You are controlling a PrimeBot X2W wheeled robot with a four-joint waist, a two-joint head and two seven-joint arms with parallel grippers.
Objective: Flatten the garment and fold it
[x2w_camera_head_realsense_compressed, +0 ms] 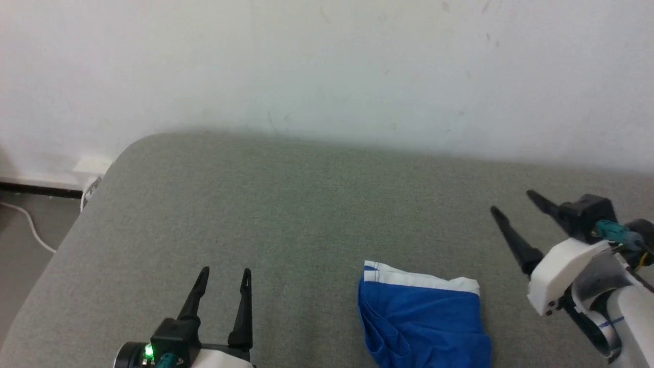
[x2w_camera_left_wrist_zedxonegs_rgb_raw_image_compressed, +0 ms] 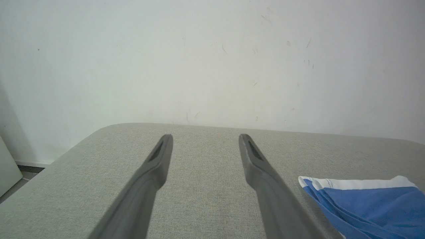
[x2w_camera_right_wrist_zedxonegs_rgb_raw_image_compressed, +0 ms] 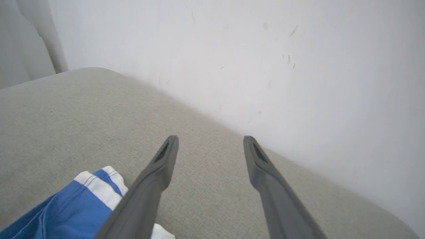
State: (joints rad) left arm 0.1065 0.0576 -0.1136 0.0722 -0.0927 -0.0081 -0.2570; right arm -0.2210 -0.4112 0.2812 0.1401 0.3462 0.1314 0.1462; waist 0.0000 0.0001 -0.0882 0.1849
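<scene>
The garment (x2w_camera_head_realsense_compressed: 421, 317), blue shorts with a white band along the far edge, lies folded into a compact shape on the grey padded table (x2w_camera_head_realsense_compressed: 306, 204), near the front edge and right of centre. My left gripper (x2w_camera_head_realsense_compressed: 225, 277) is open at the lower left, well left of the shorts, with nothing between its fingers. My right gripper (x2w_camera_head_realsense_compressed: 513, 202) is open above the table to the right of the shorts, fingers pointing up and left, holding nothing. The left wrist view has the garment (x2w_camera_left_wrist_zedxonegs_rgb_raw_image_compressed: 368, 202) at its lower right; the right wrist view has the garment (x2w_camera_right_wrist_zedxonegs_rgb_raw_image_compressed: 66, 209) at its lower left, beside the left finger.
A white wall (x2w_camera_head_realsense_compressed: 327, 66) rises right behind the table's far edge. Off the table's rounded left corner, a white cable (x2w_camera_head_realsense_compressed: 30, 225) runs on the floor below a wall socket (x2w_camera_head_realsense_compressed: 92, 166).
</scene>
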